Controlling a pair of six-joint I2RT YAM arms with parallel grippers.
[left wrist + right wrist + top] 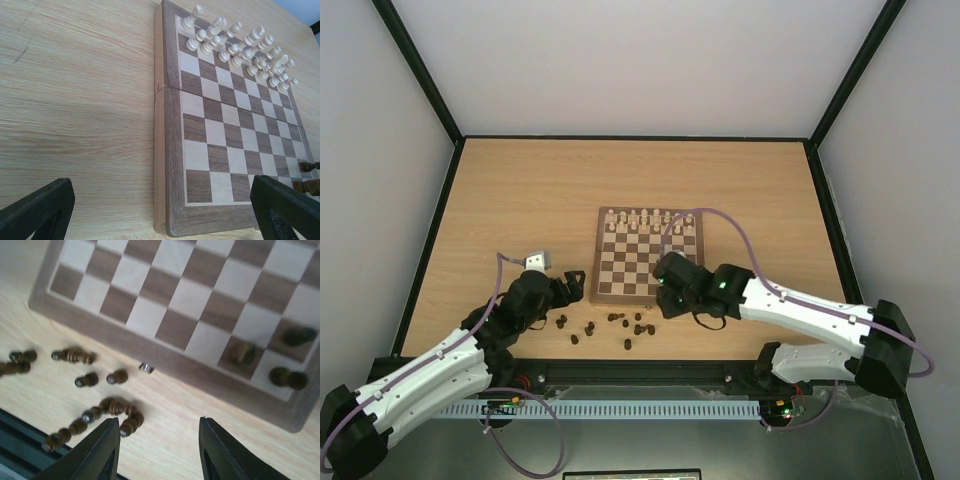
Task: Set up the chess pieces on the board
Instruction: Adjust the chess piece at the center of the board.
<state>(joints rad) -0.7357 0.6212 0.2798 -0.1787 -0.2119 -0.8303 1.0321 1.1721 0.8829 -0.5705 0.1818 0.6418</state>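
Dark-brown chess pieces [117, 376] scattered nr board [170, 357], three on corner sqs; L end effector [160, 210] & R end effector [160, 445] released.

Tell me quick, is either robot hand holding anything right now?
Left gripper: fingers wide open, holding nothing.
Right gripper: fingers open, nothing between them.
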